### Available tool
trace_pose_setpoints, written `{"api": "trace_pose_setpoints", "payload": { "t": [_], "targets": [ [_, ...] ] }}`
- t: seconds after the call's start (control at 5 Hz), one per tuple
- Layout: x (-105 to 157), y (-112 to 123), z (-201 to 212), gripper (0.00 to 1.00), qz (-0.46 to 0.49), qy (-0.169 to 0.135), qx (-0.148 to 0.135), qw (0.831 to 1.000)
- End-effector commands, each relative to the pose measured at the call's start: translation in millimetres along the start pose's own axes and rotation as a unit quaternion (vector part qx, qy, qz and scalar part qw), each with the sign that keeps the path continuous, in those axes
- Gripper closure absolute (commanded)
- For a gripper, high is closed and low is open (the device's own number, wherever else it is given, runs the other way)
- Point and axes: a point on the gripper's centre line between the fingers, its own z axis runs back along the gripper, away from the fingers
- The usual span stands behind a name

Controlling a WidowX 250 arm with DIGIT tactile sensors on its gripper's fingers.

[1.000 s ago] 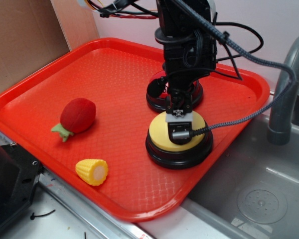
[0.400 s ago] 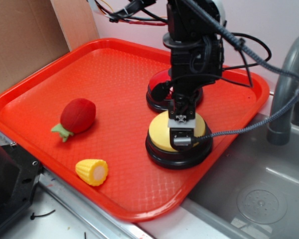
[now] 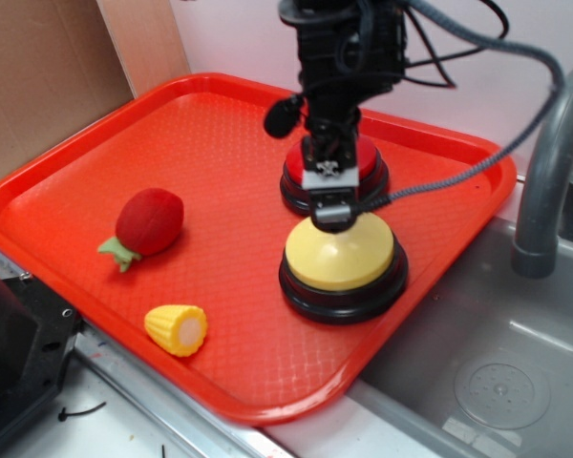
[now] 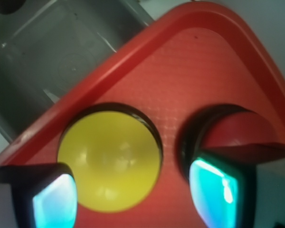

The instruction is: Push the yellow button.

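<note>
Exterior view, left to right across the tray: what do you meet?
Strawberry → corn → yellow button. The red button and gripper overlap the yellow button's span, so I leave them out. Off the tray: faucet.

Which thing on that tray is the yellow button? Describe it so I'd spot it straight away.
Find the red tray beside the grey sink. Near its sink-side edge sit two big round buttons on black bases. The yellow button is the nearer, pale-domed one; the red button behind has a red top.
</note>
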Motion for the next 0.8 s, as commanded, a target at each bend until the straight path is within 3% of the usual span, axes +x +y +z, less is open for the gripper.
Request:
{"api": "trace_pose_setpoints", "payload": {
  "t": [0.0,0.2,0.6],
  "targets": [
    [-6,-14,20,0.0,0.0,-0.035,-0.002,0.999],
    [-6,-36,-14,0.0,-0.016,-0.038,-0.044,0.998],
    [0,-42,-37,0.0,-0.039,-0.034,-0.067,0.996]
  ]
}}
